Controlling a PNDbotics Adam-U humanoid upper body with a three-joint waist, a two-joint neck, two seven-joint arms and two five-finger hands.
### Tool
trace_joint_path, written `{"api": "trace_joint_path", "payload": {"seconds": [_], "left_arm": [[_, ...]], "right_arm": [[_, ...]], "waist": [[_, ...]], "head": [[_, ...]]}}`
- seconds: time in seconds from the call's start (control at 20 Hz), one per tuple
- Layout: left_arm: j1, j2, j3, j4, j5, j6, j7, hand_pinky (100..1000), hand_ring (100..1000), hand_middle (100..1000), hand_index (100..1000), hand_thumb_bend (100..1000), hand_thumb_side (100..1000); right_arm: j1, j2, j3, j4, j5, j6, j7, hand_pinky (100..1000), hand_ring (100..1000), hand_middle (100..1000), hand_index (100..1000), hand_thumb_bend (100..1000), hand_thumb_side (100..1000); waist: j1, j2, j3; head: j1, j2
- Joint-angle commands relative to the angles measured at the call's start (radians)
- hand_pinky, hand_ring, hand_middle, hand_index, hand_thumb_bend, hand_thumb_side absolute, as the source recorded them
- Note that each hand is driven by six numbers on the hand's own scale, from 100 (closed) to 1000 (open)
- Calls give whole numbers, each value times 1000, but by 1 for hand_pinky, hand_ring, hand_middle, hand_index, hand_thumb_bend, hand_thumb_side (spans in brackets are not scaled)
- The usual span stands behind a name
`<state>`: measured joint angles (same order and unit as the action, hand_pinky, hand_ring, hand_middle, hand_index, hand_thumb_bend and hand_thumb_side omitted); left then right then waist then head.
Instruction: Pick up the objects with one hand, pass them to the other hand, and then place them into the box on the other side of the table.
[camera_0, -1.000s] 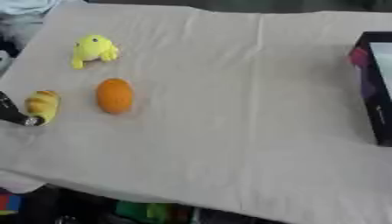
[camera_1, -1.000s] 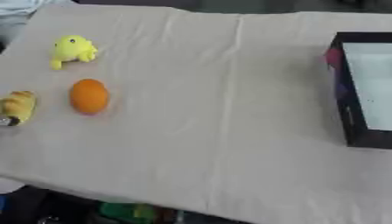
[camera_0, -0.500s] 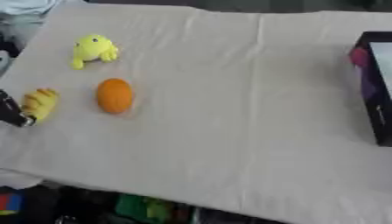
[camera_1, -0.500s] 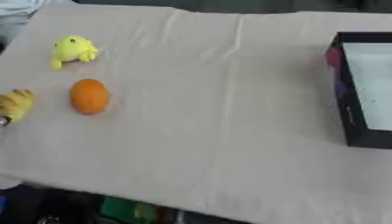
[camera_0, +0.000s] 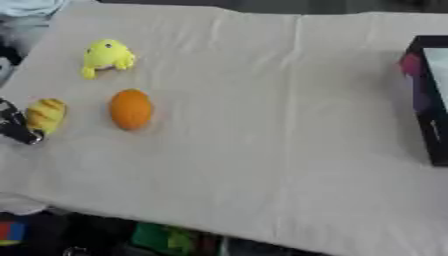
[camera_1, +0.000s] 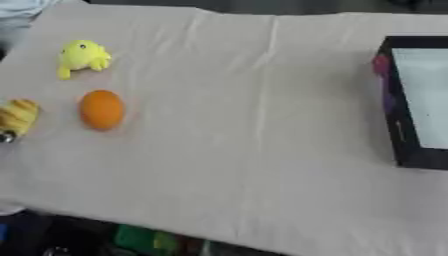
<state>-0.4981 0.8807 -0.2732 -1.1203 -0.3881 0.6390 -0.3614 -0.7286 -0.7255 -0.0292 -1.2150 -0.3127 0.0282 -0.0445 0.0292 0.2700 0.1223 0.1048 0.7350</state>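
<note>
Left eye view: my left hand is at the left edge of the table, only a black-and-silver bit of it showing. It sits against the yellow striped toy, touching it on the toy's left side. Can't tell whether the fingers are curled on the toy or just resting beside it. The orange ball lies just right of the striped toy, apart from it, on the cream cloth. The yellow frog toy is further back, toward the far left corner, well clear of the ball. The black box sits at the right edge, cut off by the frame, with a pink patch on its near-left wall. My right hand isn't visible.

Right eye view: same layout, shifted. The box shows more here, with a pale interior floor inside its black walls; can't make out anything in it. The striped toy is at the left edge, nearly all of it showing, with a small silver piece of my left hand just below it. The ball and the frog toy stand apart on the left half of the table.
</note>
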Motion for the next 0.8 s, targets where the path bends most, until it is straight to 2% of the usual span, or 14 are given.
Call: {"api": "trace_joint_path", "payload": {"seconds": [0.05,0.2,0.25,0.3,0.6,0.8], "left_arm": [[4,46,26,-44,33,2,14,723,642,513,514,218,107],[23,80,62,-113,68,0,28,718,625,494,496,232,100],[28,94,78,-141,79,-3,36,716,622,492,496,100,242],[37,106,93,-169,89,-3,44,716,622,492,496,234,100],[52,150,182,-327,166,-44,104,705,620,491,502,225,100],[44,135,180,-441,232,-103,154,696,622,499,507,219,130]], "right_arm": [[-8,-31,-4,-11,0,2,0,844,858,892,890,100,620],[-8,-37,-2,-17,-3,1,1,845,858,891,890,100,618],[-8,-39,-2,-18,-3,1,1,845,858,891,890,100,626],[-7,-40,-2,-19,-4,0,0,845,858,891,890,100,617],[-9,-47,-3,-23,-7,-2,-2,845,858,891,890,100,615],[-33,-46,0,-38,-5,-6,-1,846,860,892,891,100,596]], "waist": [[0,-14,1],[-1,-14,3],[-1,-14,4],[-2,-14,5],[-5,-15,11],[-7,-16,10]], "head": [[5,-3],[4,-4],[4,-4],[3,-4],[-2,0],[-10,3]]}}
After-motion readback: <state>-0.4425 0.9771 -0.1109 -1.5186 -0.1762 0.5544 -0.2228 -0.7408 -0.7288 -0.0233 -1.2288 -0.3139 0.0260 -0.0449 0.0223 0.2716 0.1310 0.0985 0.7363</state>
